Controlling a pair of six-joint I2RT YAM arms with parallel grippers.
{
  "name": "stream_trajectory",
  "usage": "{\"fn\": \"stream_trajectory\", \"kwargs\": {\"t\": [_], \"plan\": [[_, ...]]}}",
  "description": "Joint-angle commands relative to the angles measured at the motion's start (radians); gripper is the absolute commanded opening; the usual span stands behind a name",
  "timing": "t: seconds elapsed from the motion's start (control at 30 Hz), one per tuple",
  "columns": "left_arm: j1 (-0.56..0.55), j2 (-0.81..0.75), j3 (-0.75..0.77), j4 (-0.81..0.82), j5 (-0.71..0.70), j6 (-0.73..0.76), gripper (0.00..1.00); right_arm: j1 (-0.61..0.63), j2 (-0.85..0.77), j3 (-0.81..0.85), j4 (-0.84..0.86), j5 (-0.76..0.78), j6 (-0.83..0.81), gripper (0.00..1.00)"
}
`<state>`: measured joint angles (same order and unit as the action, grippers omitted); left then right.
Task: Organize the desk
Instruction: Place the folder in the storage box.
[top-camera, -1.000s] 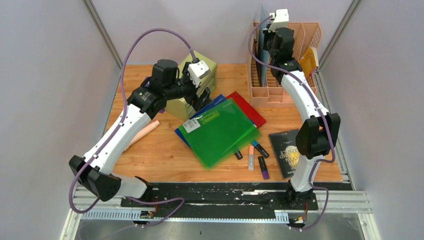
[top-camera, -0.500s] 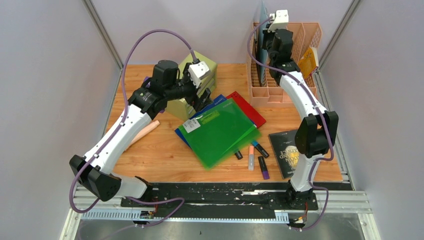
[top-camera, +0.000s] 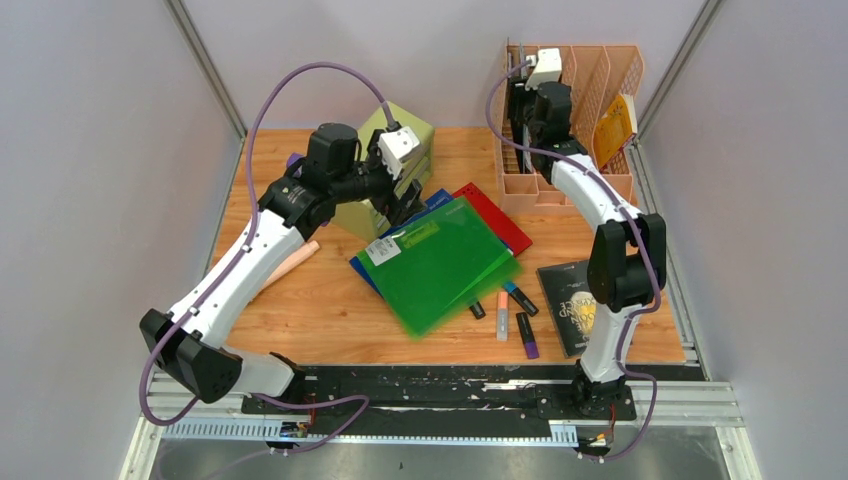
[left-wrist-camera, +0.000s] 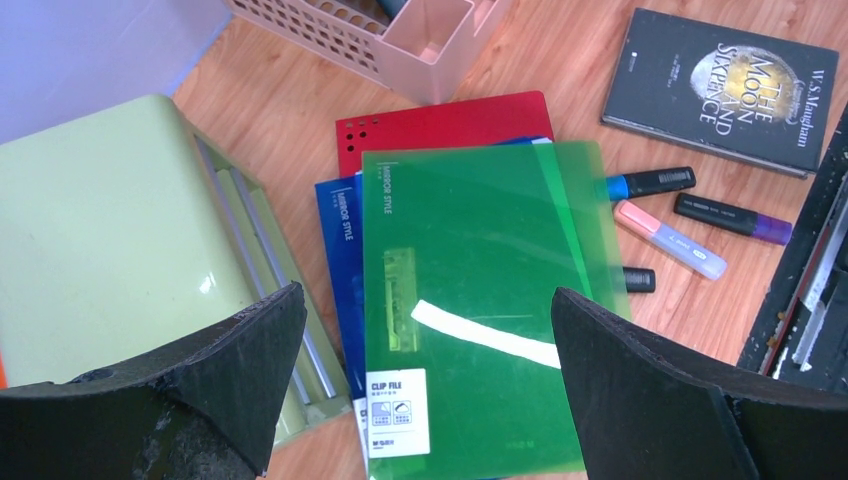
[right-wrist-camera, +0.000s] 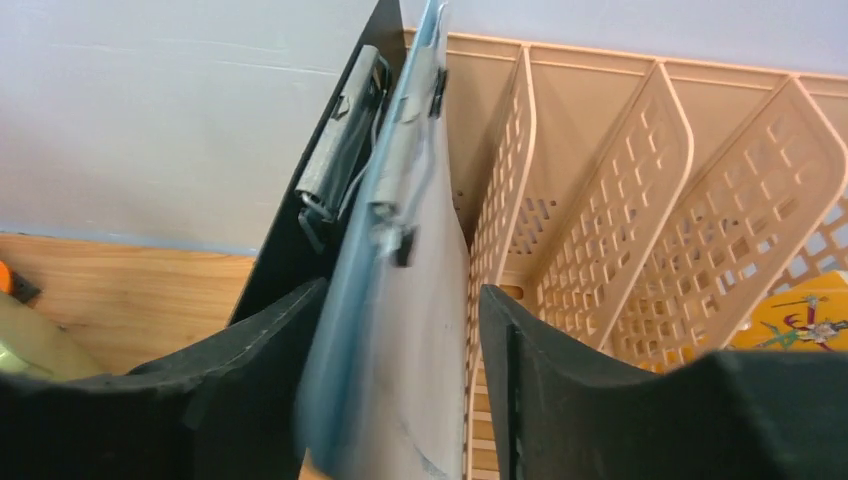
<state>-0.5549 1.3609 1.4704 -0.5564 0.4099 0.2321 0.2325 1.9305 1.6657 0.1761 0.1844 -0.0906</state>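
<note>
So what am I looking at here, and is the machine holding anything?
Two robot arms bolted to a wooden desk, each ending in a two-finger gripper. One camera looks down from above; two ride on the wrists, showing black fingers. On the desk: stacked green, blue and red folders, markers, a book, an olive drawer chest, a peach file rack. The left gripper hangs open and empty above the folders. The right gripper stands parted around a blue-grey clipboard standing at the rack's left end, seemingly not clamping it.
</note>
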Motion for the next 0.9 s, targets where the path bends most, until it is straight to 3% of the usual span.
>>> {"fn": "stream_trajectory", "kwargs": {"t": [0.0, 0.1, 0.27, 0.6, 0.87], "plan": [[0.001, -0.047, -0.009, 0.031, 0.011, 0.002, 1.00, 0.002, -0.045, 0.013, 0.016, -0.038, 0.036, 0.69], [0.002, -0.060, -0.014, 0.025, 0.008, 0.014, 1.00, 0.003, -0.078, 0.041, -0.043, -0.081, 0.062, 0.87], [0.001, -0.083, -0.027, 0.012, -0.008, 0.027, 1.00, 0.002, -0.164, 0.059, -0.136, -0.135, 0.084, 0.98], [0.001, -0.120, -0.063, -0.011, -0.057, 0.043, 1.00, 0.000, -0.360, -0.038, -0.218, -0.227, 0.035, 0.98], [0.001, -0.120, -0.068, -0.010, -0.057, 0.038, 1.00, -0.002, -0.375, -0.109, -0.245, -0.281, 0.002, 0.96]]}}
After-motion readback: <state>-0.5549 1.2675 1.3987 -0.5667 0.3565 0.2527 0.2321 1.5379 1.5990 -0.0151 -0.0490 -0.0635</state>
